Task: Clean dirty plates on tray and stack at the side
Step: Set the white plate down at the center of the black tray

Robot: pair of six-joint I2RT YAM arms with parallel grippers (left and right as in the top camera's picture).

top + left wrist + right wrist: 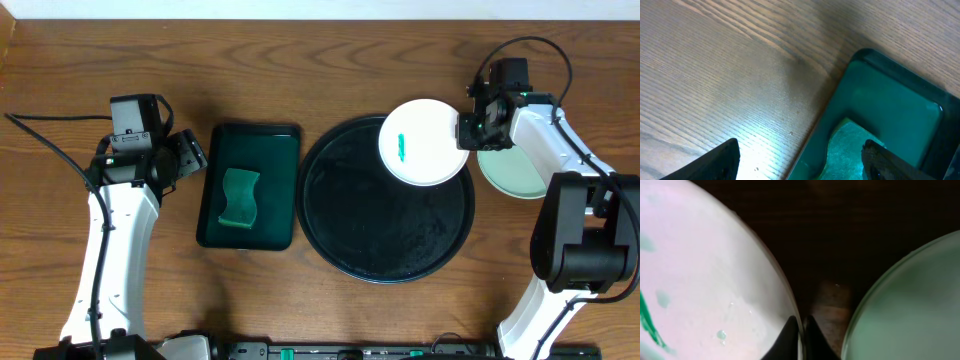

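Note:
A white plate [425,141] with a green smear [402,147] lies over the upper right rim of the round black tray [388,245]. My right gripper [468,130] is shut on this plate's right edge; in the right wrist view the rim of the smeared plate [700,280] is pinched between the two dark fingers [787,340]. A pale mint plate [515,172] rests on the table right of the tray, seen too as the mint plate [910,305]. My left gripper [190,155] stands open over the table at the green tray's left edge, its fingers [715,162] wide apart.
A rectangular dark green tray [225,150] left of the black tray holds a green sponge [240,196]; the green tray's corner [890,95] and the sponge [847,150] show in the left wrist view. Bare wooden table [300,60] lies all around.

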